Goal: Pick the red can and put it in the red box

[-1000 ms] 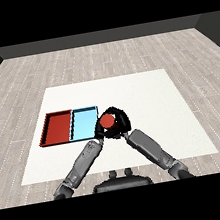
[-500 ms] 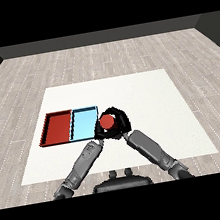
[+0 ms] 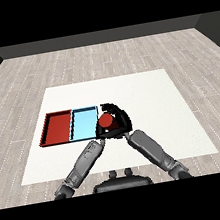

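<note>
My right hand (image 3: pixel 118 122) opening to let go of red can (image 3: pixel 106 121), left hand holding it upright just right of light blue tray (image 3: pixel 84 124); I judge can passing to left hand. Red tray (image 3: pixel 58 127) lies beyond blue one, can not yet in it. Right forearm angles in from lower right. Left hand (image 3: pixel 99 138) under can; cannot tell its fingers.

Right hand (image 3: pixel 118 122) opening away from something, left hand (image 3: pixel 101 136) mostly hidden, both forearms angled inward toward centre.
</note>
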Robot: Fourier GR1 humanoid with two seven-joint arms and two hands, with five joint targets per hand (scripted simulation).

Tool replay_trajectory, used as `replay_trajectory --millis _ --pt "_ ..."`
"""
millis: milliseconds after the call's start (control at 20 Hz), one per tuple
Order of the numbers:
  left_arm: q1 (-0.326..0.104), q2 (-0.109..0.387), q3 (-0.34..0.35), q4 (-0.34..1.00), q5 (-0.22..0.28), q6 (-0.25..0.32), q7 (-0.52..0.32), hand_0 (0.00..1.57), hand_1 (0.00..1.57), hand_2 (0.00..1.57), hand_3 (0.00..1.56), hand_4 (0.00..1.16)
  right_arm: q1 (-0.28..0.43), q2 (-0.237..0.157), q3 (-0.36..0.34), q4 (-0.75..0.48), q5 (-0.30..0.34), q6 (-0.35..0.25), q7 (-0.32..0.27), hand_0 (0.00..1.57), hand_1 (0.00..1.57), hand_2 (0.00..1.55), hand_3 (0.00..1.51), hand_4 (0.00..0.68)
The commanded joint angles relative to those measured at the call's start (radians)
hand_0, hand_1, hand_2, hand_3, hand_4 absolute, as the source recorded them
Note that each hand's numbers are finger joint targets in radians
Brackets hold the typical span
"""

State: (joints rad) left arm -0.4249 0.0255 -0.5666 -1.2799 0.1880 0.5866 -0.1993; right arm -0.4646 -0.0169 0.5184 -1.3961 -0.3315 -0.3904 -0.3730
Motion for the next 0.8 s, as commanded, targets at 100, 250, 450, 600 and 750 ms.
replay_trajectory --millis 100,250,450,600,750 --pt "0.026 -0.025 -0.017 -0.012 -0.031 -0.008 -0.007 1.57 1.57 1.57 1.49 1.15 -0.053 0.016 -0.058 0.088 0.008 0.063 -0.047 0.0 0.0 0.0 0.0 0.0" --pt "-0.02 -0.025 -0.054 0.042 -0.006 0.034 -0.047 1.57 1.57 1.57 1.48 1.15 -0.033 0.016 -0.034 0.027 0.058 0.016 0.0 0.0 0.0 0.0 0.0 0.0" --pt "0.025 -0.025 0.012 -0.017 -0.075 0.001 0.022 1.57 1.57 1.57 1.48 1.15 0.007 -0.031 -0.089 -0.154 0.134 -0.02 0.121 0.0 0.0 0.0 0.0 0.0" --pt "0.006 -0.025 -0.003 0.071 0.042 -0.004 -0.086 1.57 1.57 1.57 1.49 1.14 -0.037 -0.023 -0.156 -0.13 0.137 0.001 0.121 0.0 0.0 0.0 0.0 0.0" --pt "0.076 0.016 0.064 -0.016 -0.002 -0.049 -0.007 1.57 1.57 1.57 1.48 1.13 0.02 -0.103 -0.215 -0.32 0.077 0.038 0.154 0.0 0.0 0.0 0.0 0.0"
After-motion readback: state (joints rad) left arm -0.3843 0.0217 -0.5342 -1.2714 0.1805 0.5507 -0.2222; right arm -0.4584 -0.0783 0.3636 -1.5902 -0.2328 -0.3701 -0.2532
